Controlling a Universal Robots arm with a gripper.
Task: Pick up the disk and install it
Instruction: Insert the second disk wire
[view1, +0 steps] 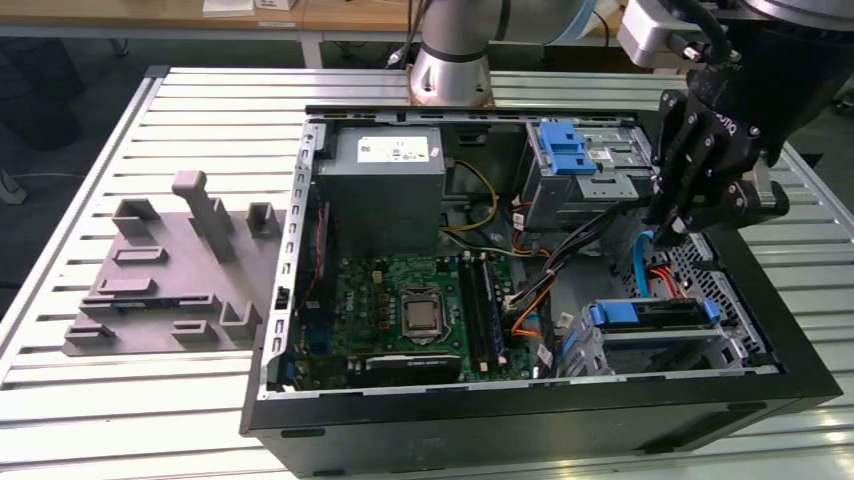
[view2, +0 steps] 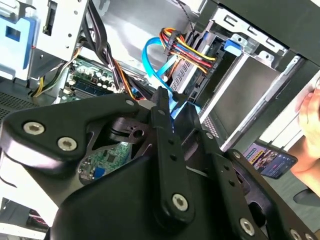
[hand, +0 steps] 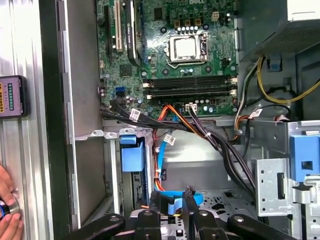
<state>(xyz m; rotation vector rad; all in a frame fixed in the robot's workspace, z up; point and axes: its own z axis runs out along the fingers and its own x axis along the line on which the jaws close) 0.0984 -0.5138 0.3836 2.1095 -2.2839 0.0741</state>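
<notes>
Currently the gripper (view1: 663, 232) hangs inside the open PC case (view1: 534, 420), fingers (hand: 190, 207) nearly closed around the blue SATA cable (hand: 172, 196), gripping no disk. Disk (view1: 654, 313) in its blue carrier sits in the drive cage (view1: 667, 350) at the case's front corner, just below the gripper in the exterior view.

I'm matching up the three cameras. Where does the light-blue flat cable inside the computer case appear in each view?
Exterior view: the light-blue cable runs down just below the claw, near the case's wall on the exterior view's right.
Second wrist view: it arcs beside the bundle of coloured wires.
First wrist view: it runs alongside a blue plastic piece.
Shared landmark: the green motherboard.
</notes>
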